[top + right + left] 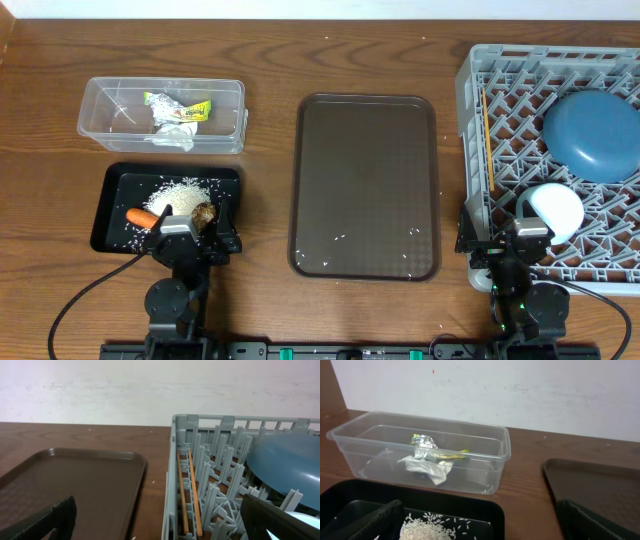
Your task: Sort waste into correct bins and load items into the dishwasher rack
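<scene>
Pincers on both arms are standing with fingers wide apart, gripping nothing. The left pincer [192, 225] is hovering over the near edge of the black tray [110, 215]. Just ahead of its fingers, the orange carrot [143, 216], the brown food lump [204, 212] and a scatter of white rice [185, 190] are lying inside that tray. Farther ahead of it, the clear tub [350, 442] is sitting on the counter [270, 60], holding the crumpled tissue [427, 466] with the shiny wrapper [422, 442] resting on it.

The right pincer [497, 235] is hanging at the near left corner of the grey rack [470, 90]. Ahead of it, the wooden chopsticks [194, 492] are lying along the rack's left wall. Farther ahead and to its right, the dark-blue bowl [592, 135] is sitting among the pegs, and the white bowl [557, 210] is sitting just beside the pincer on its right. Between the two pincers, the brown serving tray [365, 185] is lying flat, carrying a few stray grains.
</scene>
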{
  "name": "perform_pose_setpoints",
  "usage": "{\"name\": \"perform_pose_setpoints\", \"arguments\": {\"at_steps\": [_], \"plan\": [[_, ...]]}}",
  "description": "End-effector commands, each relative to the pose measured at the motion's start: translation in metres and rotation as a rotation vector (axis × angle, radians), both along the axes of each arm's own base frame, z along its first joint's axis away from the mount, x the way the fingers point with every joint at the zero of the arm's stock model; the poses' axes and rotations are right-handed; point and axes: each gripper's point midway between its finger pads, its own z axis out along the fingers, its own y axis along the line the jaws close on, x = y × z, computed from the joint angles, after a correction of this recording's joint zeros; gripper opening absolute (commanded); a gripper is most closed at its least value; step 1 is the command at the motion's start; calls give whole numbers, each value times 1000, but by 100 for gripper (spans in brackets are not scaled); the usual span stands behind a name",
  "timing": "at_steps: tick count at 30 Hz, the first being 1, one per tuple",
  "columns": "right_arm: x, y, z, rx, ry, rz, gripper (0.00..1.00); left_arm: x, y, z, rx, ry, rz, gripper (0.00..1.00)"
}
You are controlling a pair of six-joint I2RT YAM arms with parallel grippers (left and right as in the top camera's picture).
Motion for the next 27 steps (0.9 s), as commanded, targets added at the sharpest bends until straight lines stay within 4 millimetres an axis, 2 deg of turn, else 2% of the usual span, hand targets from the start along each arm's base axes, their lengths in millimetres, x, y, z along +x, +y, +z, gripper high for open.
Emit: {"name": "perform_pose_setpoints", "arguments": {"at_steps": [1,7,14,27], "plan": [[0,1,0,14,0,1,99,-1,0,-17,32,48,-5,98],[0,1,0,14,0,1,99,-1,2,-17,41,48,0,98],[0,1,0,14,0,1,99,-1,15,-17,42,49,53,98],[0,1,0,14,0,1,99,-1,15,-18,42,51,53,98]]}}
